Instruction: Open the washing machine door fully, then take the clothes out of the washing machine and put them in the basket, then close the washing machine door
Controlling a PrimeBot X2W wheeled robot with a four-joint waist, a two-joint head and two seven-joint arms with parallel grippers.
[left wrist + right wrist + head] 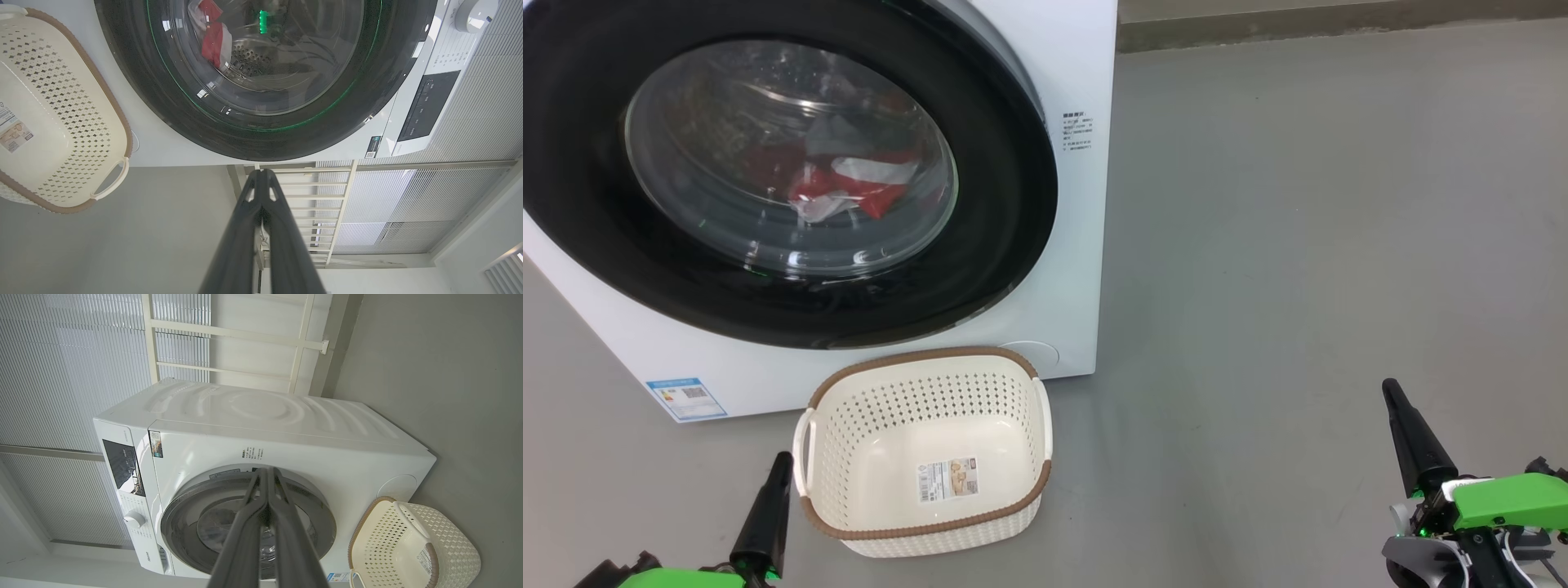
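The left claw (261,173) and right claw (267,470) are pressed together, empty, facing the closed round black-rimmed glass door (1005,212) and cream perforated plastic basket (915,357).

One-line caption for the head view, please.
Red clothes behind the washing machine door glass, empty basket on the floor in front, left gripper and right gripper shut.

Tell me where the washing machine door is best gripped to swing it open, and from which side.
Grip the washing machine door by its black rim at the right edge, coming from the right with the right gripper. A grey band there suggests that edge stands off the washing machine; the glass bowl is smooth and bulging, a poor hold.
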